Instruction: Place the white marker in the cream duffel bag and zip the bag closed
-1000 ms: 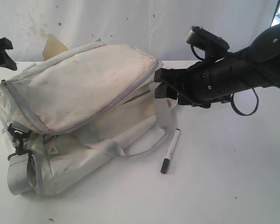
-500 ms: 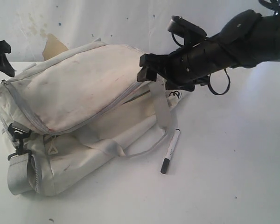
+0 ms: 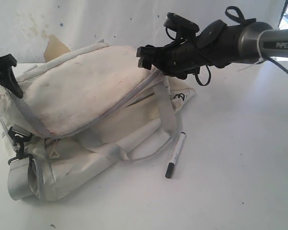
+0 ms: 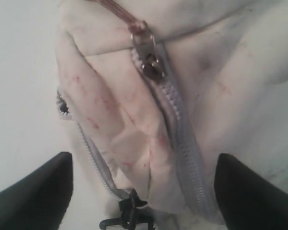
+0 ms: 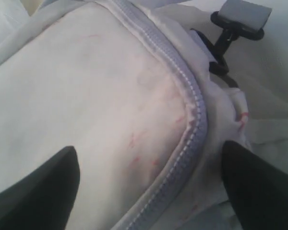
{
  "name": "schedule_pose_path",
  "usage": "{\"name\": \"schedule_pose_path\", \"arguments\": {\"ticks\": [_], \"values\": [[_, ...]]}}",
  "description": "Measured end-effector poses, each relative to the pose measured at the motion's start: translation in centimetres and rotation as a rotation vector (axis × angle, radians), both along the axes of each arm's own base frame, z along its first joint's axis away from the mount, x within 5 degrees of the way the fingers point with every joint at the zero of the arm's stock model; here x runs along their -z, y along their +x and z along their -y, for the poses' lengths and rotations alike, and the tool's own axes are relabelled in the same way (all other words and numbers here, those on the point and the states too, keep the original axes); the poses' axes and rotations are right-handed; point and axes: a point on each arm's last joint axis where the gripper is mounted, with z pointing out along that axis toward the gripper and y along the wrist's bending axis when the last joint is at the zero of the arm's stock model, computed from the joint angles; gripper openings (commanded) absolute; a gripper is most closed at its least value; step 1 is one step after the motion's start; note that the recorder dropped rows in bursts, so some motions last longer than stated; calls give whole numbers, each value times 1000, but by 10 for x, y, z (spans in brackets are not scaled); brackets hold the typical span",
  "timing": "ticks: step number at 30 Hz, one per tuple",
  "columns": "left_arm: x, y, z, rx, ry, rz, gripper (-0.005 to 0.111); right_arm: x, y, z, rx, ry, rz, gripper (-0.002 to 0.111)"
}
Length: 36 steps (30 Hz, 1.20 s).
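The cream duffel bag (image 3: 86, 96) lies on its side on the white table, its grey zipper (image 3: 129, 98) closed along the top panel. The white marker (image 3: 175, 154) with its black cap lies on the table just right of the bag, outside it. My right gripper (image 3: 142, 57) hovers open over the bag's right end, its fingers (image 5: 38, 191) straddling the zipper track (image 5: 194, 120). My left gripper (image 3: 10, 76) stands open at the bag's left end, above the metal zipper pull (image 4: 146, 55) and zipper track (image 4: 182, 139). Neither holds anything.
Grey webbing straps (image 3: 165, 112) trail from the bag toward the marker. A black clip (image 3: 19, 139) and a grey strap end (image 3: 18, 179) sit at the bag's front left corner. A white wall (image 3: 134, 19) backs the table.
My right arm has swung left over the bag's right end. My left gripper has come in toward the bag's left end. Both sets of jaws have widened.
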Motion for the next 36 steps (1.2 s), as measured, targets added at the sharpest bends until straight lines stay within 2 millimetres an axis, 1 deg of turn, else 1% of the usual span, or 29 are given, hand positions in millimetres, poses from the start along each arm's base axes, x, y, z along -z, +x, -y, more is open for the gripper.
{"name": "schedule_pose_path", "arguments": {"ticks": [1,3,6,9,12,13,14,15,16,17,18,23,26,27,28,29,30,31,36], "values": [[8,0,4,3,-2,-11,99,6,2,0,5,-5,-5,75],[20,-1,8,-6,-17,-24,99,9,4,0,19,-9,3,75],[30,1,9,-20,-22,-26,97,12,5,1,27,-12,5,73],[35,4,9,-33,-29,-22,84,15,6,1,28,-15,1,64],[40,7,11,-56,-59,-17,62,18,5,0,21,-16,-11,53],[41,8,12,-61,-69,-17,54,19,5,0,18,-16,-17,48],[42,8,13,-62,-82,-15,36,20,5,-1,15,-17,-23,38],[41,9,15,-63,-103,-6,27,21,5,-1,9,-17,-30,29],[41,10,15,-59,-110,0,10,22,4,-1,7,-18,-34,13],[40,10,17,-47,-122,10,3,22,4,-1,5,-17,-36,3],[40,10,17,-39,-124,14,0,22,4,-1,3,-17,-38,0],[34,13,17,21,-122,49,0,23,2,-2,-16,-16,-60,0],[17,23,16,47,-115,112,0,10,2,7,-34,-43,-36,0],[10,27,17,54,-123,150,0,0,1,12,-41,-63,-9,0],[7,29,18,57,-128,172,0,-3,1,13,-44,-70,1,0],[0,33,19,65,-148,216,0,-12,1,19,-42,-83,23,0],[-3,35,20,66,-161,232,0,-15,1,22,-40,-85,29,0],[-7,37,24,65,-196,267,0,-18,3,29,-34,-96,36,0],[-14,41,33,80,-276,326,0,-25,5,49,-12,-96,20,0]]}}
